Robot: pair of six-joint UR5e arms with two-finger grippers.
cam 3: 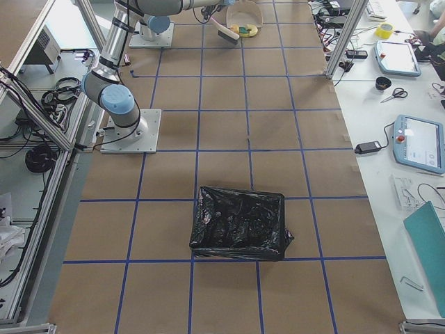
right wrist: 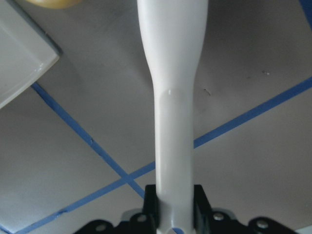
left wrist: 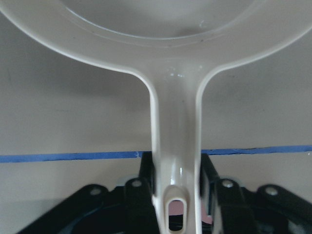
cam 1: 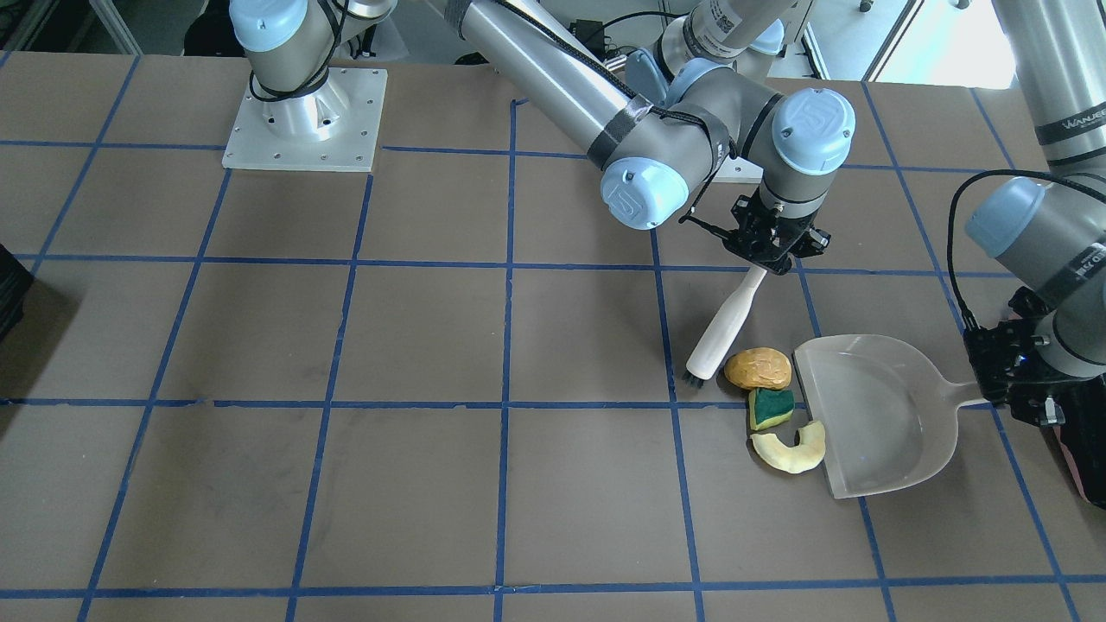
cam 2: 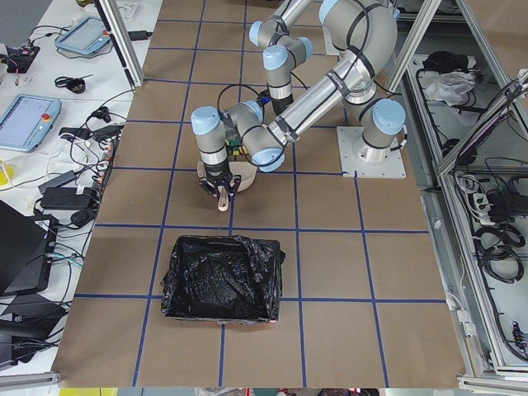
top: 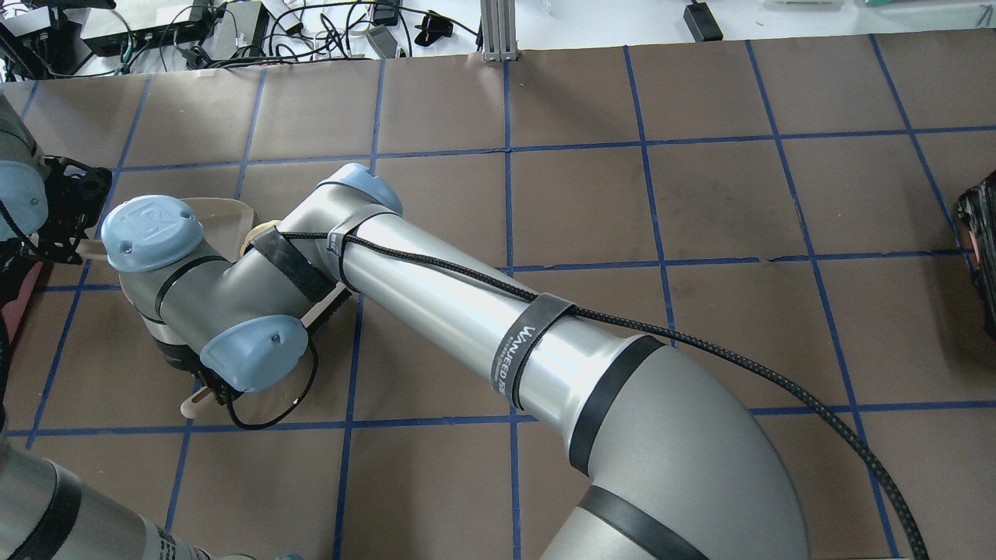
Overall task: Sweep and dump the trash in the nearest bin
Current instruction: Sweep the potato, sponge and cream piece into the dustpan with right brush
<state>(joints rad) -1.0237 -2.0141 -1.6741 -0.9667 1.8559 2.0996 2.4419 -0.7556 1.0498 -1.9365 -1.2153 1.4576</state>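
Observation:
Three pieces of trash lie in a row by the mouth of the white dustpan (cam 1: 881, 415): a tan-orange lump (cam 1: 758, 368), a green-and-yellow sponge chunk (cam 1: 770, 408) and a pale yellow crescent (cam 1: 791, 449) that touches the pan's lip. My left gripper (cam 1: 994, 393) is shut on the dustpan handle (left wrist: 176, 146). My right gripper (cam 1: 767, 263) reaches across and is shut on the white brush (cam 1: 726, 324), whose handle (right wrist: 174, 122) slants down so the bristles rest just beside the lump. The bin (cam 2: 221, 279), lined with a black bag, stands at the table's left end.
The bin's pinkish side shows behind my left gripper (top: 19, 292). A second black-lined container (cam 3: 240, 229) stands far off toward the right end. My right arm (top: 467, 311) stretches across the table's middle. The brown table has a blue tape grid (cam 1: 510, 404).

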